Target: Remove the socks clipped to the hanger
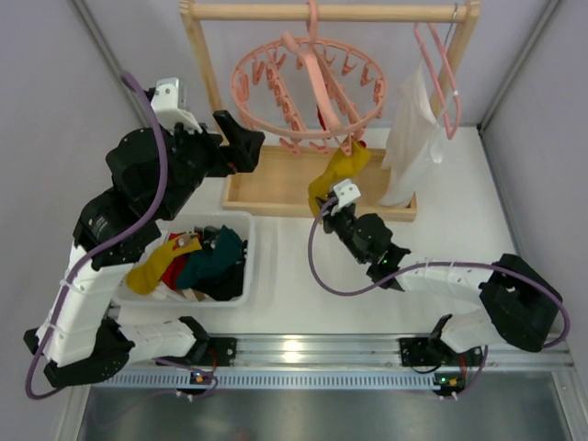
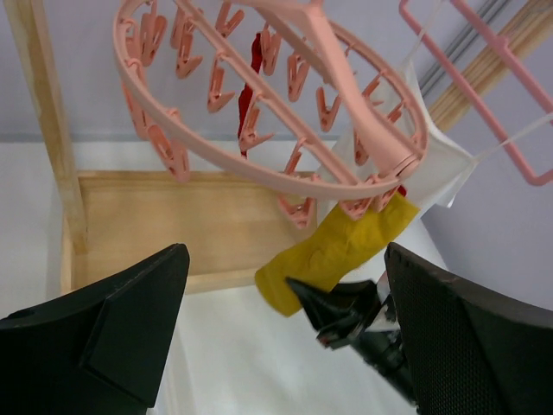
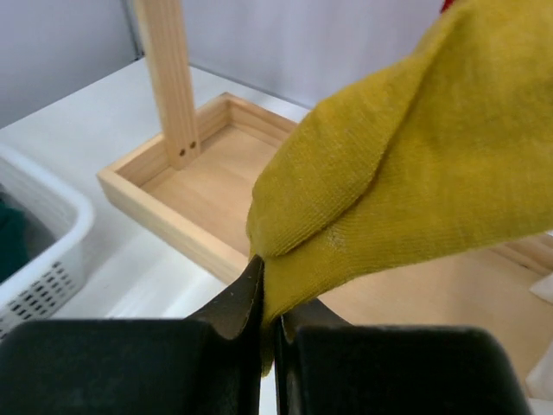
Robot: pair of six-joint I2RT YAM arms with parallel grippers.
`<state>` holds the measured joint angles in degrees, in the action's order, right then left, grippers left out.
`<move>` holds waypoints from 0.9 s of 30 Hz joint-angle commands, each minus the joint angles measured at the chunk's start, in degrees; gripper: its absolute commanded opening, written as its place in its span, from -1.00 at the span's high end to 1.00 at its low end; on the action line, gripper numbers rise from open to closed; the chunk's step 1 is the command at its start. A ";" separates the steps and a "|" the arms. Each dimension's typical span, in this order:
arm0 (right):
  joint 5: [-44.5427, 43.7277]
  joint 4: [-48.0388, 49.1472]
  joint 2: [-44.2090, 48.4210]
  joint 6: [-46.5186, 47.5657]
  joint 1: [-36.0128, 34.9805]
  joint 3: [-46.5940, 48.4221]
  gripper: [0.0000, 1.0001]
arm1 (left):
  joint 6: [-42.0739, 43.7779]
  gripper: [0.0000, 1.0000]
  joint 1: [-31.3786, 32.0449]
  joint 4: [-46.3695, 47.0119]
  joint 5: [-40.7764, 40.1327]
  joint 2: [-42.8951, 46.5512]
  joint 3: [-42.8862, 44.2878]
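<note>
Right wrist view: yellow sock (image 3: pixel 406 164) runs off the top and right edges; its clip is out of frame. Top view: red sock (image 1: pixel 323 114) mostly hidden behind hanger (image 1: pixel 310 72) spokes and clips. In bin (image 1: pixel 248 257), toward near left corner of table (image 1: pixel 285 276), heaped socks (image 1: pixel 207 262) overlap; count cannot be told.

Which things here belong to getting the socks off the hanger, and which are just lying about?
Job: yellow sock, pinched in the shut right gripper; red sock; ring hanger; bin with loose socks.
Lying about: white cloth; slim hanger; wooden rack.
</note>
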<state>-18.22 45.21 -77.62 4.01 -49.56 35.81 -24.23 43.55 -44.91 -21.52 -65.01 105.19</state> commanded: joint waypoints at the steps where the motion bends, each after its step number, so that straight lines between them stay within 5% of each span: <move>1: -7.09 -2.76 -2.52 1.52 -4.92 5.05 1.00 | 1.37 -0.97 -0.04 1.05 -0.63 -3.71 5.81; 6: -10.43 -5.65 -8.76 2.40 -11.07 12.60 1.00 | 3.75 -0.97 3.10 -1.41 -6.42 -11.17 11.78; 17: -14.92 -16.11 -24.50 5.75 -18.20 32.99 1.00 | 13.33 -0.97 17.17 -1.68 -36.11 -18.74 15.22; 27: -13.34 -22.27 -28.72 4.60 -19.17 41.00 1.00 | 13.42 -0.97 16.93 -1.41 -42.38 -21.91 11.81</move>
<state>-31.40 25.15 -105.95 8.84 -67.72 73.43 -11.38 61.32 -46.74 -60.47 -86.98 117.93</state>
